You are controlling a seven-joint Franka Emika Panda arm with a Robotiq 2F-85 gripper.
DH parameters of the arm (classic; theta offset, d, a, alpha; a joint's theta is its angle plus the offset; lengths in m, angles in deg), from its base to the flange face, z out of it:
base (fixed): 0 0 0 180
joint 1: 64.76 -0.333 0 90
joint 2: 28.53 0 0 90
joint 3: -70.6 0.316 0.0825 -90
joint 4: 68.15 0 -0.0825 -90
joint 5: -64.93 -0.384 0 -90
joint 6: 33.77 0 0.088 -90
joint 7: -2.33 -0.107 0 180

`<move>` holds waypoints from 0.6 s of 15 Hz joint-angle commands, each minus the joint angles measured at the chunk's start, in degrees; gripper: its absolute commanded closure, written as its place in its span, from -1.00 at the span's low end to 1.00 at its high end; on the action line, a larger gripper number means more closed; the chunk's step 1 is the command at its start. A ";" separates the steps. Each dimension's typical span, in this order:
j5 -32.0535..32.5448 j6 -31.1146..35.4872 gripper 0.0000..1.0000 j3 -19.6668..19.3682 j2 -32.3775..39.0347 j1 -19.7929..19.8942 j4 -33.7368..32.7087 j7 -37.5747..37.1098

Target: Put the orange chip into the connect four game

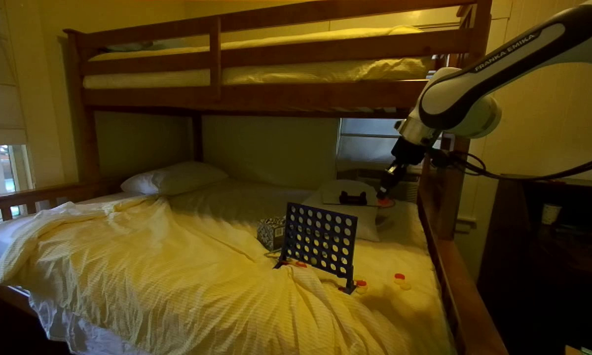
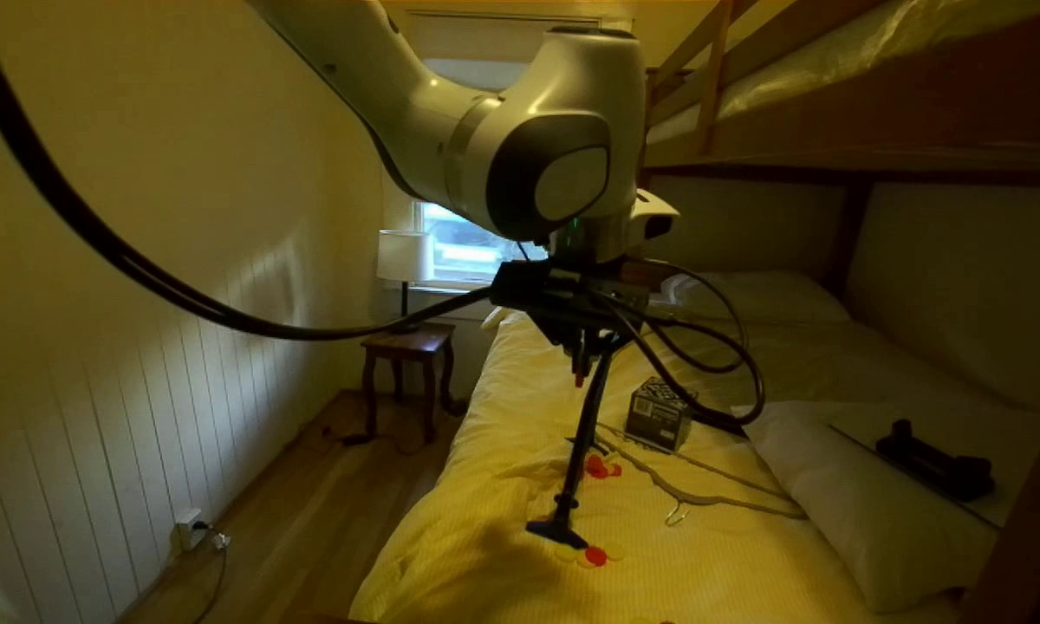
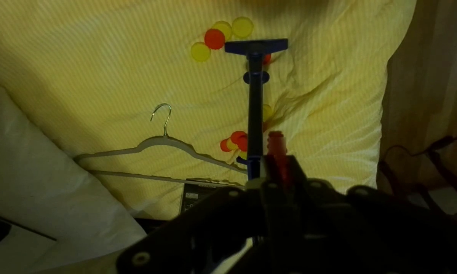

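Observation:
The connect four game [image 1: 320, 237] is a dark blue upright grid rack on the yellow bedspread. It shows nearly edge-on in an exterior view [image 2: 586, 425] and from above in the wrist view [image 3: 255, 102]. My gripper [image 3: 280, 161] is shut on an orange chip [image 3: 277, 144], which sticks out past the fingertips. The held chip also shows in both exterior views [image 1: 385, 202] [image 2: 579, 380]. In the wrist view the chip is just right of the rack's top edge, apart from it. The gripper [image 2: 581, 360] is raised above the bed. Its exact height over the rack cannot be told.
Loose red chips [image 3: 214, 39] and yellow chips [image 3: 242, 27] lie around the rack's feet. A hanger [image 3: 163, 140] and a patterned box [image 2: 659, 416] lie beside the rack. A pillow [image 2: 867, 485] bears a dark-handled board. The upper bunk [image 1: 256, 98] overhangs the bed.

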 commanded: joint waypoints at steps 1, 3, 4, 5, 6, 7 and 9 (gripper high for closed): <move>0.10 -0.14 0.96 0.17 -0.04 0.12 -0.05 -0.18; -0.20 -0.48 0.96 0.09 1.78 0.35 -1.88 -1.39; -0.20 -0.56 0.96 0.08 2.18 0.42 -2.33 -1.55; -0.39 -0.92 0.96 0.04 2.75 0.36 -3.01 -1.47; -0.31 -1.06 0.96 0.09 3.28 0.43 -3.55 -1.54; -0.37 -1.25 0.96 0.12 4.00 0.40 -4.08 -1.45; -0.69 -1.45 0.96 0.18 5.43 0.27 -5.14 -1.04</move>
